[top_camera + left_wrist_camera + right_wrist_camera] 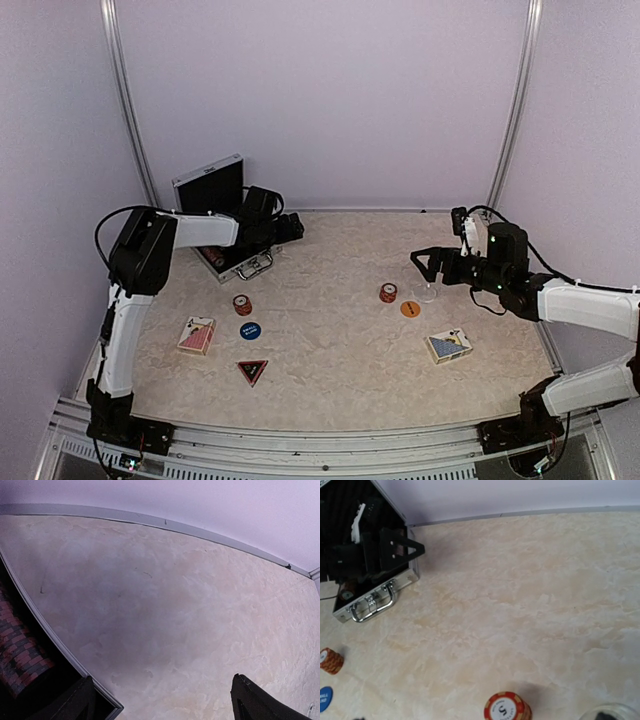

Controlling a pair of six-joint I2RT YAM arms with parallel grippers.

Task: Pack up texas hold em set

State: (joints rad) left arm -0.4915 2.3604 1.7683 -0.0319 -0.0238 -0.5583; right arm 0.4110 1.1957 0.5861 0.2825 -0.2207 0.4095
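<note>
Nearest the top camera, bolted at the near edge of the table (330,400): left arm base (112,418) and right arm base (520,432). Just beyond, on the pale marbled top, loose pieces of the set.

On the left side: red card deck (197,335), blue round button (250,330) just beside it, red triangle (252,372) nearer the bases, small stack of orange-red chips (242,304) toward the case. On the right side: blue card deck (448,345), orange round button (410,309), second chip stack (388,293) just beside that button. Close to the second stack, a clear round item (429,293), too faint to identify.

At the back left corner, silver aluminium case (228,265), open, lid (209,186) upright near the back wall, black lining showing, metal handle (372,602) facing the table's middle. Inside, by the left wrist view, rows of red-and-dark chips (20,647) seen edge-on, partly in shadow.

Over the case's open tray, left gripper (293,228), pointing toward the right side; fingers (260,700) spread wide, nothing between them but the case's rim corner and bare table. Right gripper (424,266) hovering above the clear item and near the second chip stack, jaws likewise wide apart and empty, touching none of the pieces.
</note>
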